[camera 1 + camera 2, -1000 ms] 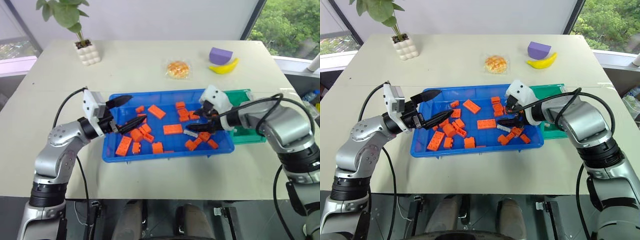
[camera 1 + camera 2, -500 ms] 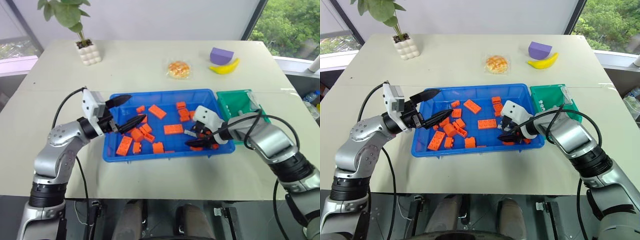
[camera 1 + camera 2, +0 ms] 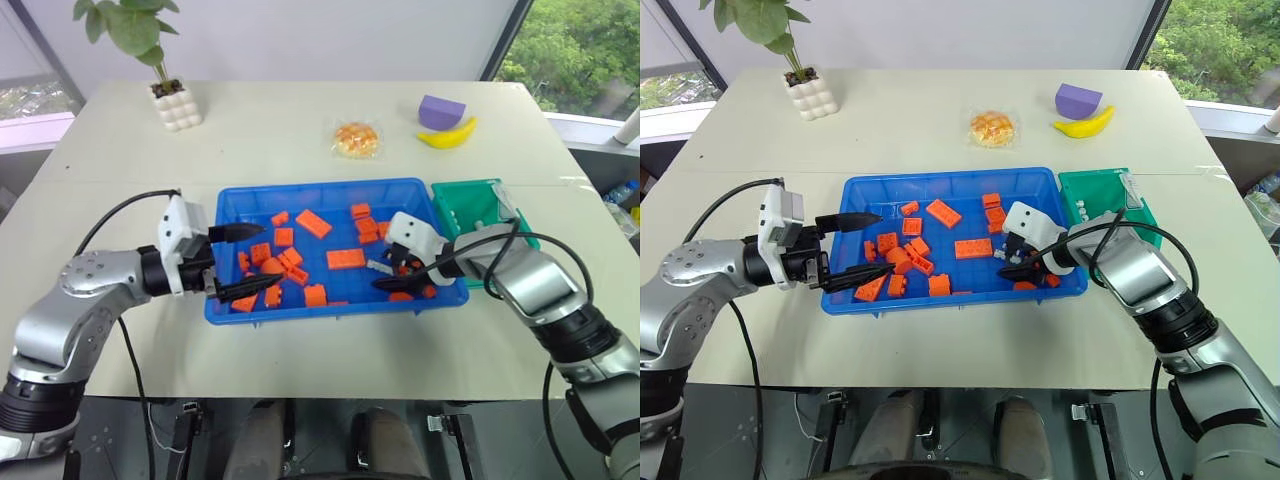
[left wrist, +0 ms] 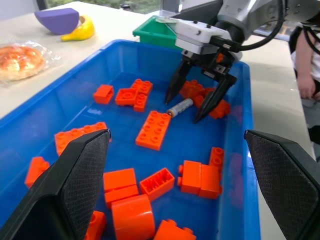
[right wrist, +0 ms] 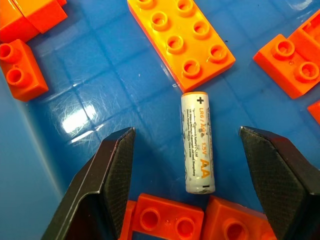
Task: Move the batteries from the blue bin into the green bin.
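Compared with a second ago: right gripper (image 3: 398,276) lower and nearer the front of the blue bin (image 3: 330,189), jaws spread wide, holding nothing, now poised over a battery (image 3: 380,266). Left gripper (image 3: 250,261) drawn back toward the bin's left front corner, also spread wide and empty. Green bin (image 3: 478,200) now plainly seen at the blue bin's right end, where a second ago the right arm crossed over it.

In the head views, battery a small grey sliver among orange bricks (image 3: 345,258) at the right side of the blue bin, hard to make out. In the right wrist view, battery (image 5: 198,142) lying flat on the blue floor between the two black fingers (image 5: 107,175), touching neither, with AA printing and a plus mark legible, one end just beside a long brick (image 5: 180,35), the other near two small bricks. In the left wrist view, right gripper (image 4: 197,100) seen from across the bin, fingertips straddling the battery (image 4: 180,106), banana (image 4: 81,31) and purple block (image 4: 57,20) on the table beyond, a person's hand (image 4: 303,85) at the edge
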